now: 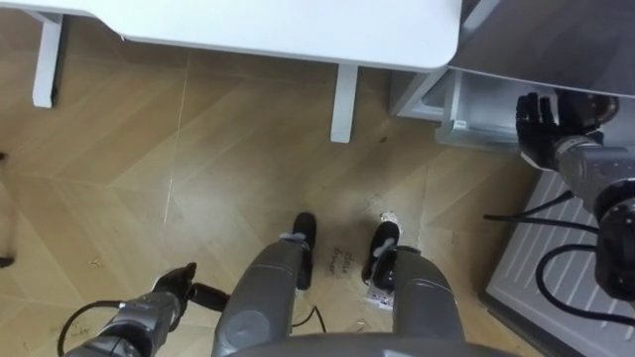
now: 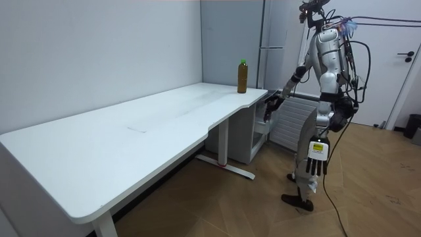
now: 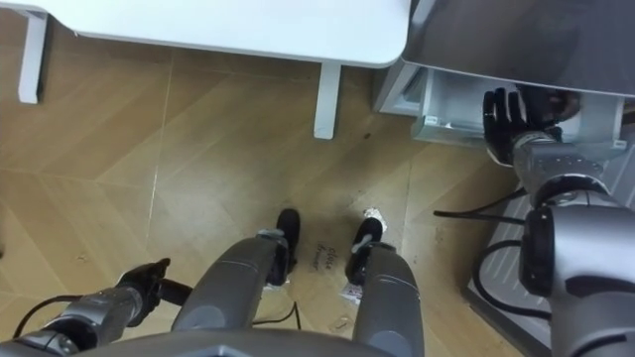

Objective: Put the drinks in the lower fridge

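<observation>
the tea bottle [image 2: 242, 76] stands upright on the white desk's [image 2: 164, 118] far corner, near 10 o'clock in the room view from the closer right hand [image 1: 541, 124], whose fingers are spread apart at the lower fridge [image 2: 247, 135], while the left hand [image 1: 169, 290] hangs loose-fingered.

- A long white surface [image 2: 131, 131] runs along the wall, with a curved cut-out in its front edge
- It stands on white legs [image 1: 343, 99]
- The wall [image 2: 99, 52] behind it is plain and pale grey-blue
- The floor [image 1: 149, 169] is light wood laid in a herringbone pattern, with small dark marks
- A white door [image 2: 404, 66] with a dark handle stands at the room view's right, a dark bin [image 2: 414, 125] near it
- The light is even and soft
</observation>
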You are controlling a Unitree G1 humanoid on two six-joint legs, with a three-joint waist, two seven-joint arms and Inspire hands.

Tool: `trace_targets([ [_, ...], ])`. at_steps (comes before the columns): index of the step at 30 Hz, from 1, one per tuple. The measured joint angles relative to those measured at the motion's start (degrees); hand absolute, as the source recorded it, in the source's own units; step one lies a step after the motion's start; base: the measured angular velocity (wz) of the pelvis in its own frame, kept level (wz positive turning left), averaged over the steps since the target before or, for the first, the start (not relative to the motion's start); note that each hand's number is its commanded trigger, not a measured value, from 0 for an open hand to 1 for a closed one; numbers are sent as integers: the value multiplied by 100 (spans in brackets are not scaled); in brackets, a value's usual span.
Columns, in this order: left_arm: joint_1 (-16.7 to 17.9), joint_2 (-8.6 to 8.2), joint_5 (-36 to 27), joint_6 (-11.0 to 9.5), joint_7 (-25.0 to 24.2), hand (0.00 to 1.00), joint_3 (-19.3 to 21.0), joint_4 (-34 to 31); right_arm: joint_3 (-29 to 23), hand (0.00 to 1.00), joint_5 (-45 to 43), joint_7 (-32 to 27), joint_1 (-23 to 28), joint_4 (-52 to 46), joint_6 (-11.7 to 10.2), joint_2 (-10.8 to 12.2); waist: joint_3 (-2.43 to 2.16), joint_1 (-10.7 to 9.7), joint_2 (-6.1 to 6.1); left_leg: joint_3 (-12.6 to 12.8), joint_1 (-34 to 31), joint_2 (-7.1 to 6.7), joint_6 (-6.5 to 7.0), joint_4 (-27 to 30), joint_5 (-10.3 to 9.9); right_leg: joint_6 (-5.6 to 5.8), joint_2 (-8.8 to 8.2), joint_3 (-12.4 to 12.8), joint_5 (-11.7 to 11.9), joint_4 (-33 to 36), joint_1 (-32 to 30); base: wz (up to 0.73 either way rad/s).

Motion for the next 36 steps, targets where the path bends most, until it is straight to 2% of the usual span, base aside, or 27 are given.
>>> trace_targets([
  [16, 3, 0, -4, 6, -12, 0, -20, -3, 67, 0, -14, 54, 11, 2, -1, 0, -11, 2, 14, -2, 38, 24, 0, 48, 0, -9, 28, -11, 42, -11, 83, 0],
  [22, 7, 0, 2, 4, -5, 0, -21, -4, 166, 0, -41, 118, 76, 12, 0, -1, -61, -4, 57, -7, 115, 30, 0, 16, 1, -7, 40, -27, 61, -100, 172, 0],
  [27, 39, 2, -3, 3, -6, 0, -20, 4, 166, 0, -46, 239, 218, 12, 8, 0, -70, 4, 71, -23, 290, 26, -3, -98, 10, 7, 49, -42, 87, -205, 351, 0],
  [36, 16, -5, -13, -7, -22, 0, 391, 2, 164, 0, -656, 668, 611, -7, 16, -9, -92, -75, 71, -1, 656, 85, -3, -329, 18, 35, 160, -44, 187, -603, 770, -3],
])
